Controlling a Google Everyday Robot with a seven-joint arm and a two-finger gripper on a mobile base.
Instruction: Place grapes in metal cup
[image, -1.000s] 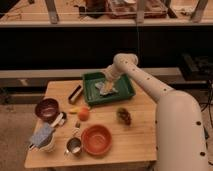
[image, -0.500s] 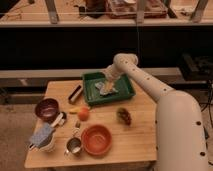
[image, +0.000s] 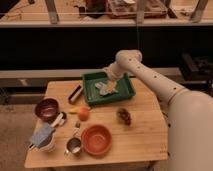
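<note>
The grapes (image: 124, 116), a small dark bunch, lie on the wooden table (image: 145, 142) right of centre. The metal cup (image: 74, 146), small and shiny with a side handle, stands near the front edge, just left of an orange bowl (image: 96, 139). My gripper (image: 107, 86) hangs over the green tray (image: 125, 92) at the back of the table, open, with nothing seen in it. It is well behind and left of the grapes and far from the cup. The pale arm (image: 150, 80) reaches in from the right.
A round orange fruit (image: 83, 114) sits mid-table with a small yellow piece beside it. At the left are a dark purple bowl (image: 47, 108) and a white mug (image: 44, 139) with a blue-grey cloth. A black oblong object (image: 75, 93) lies left of the tray.
</note>
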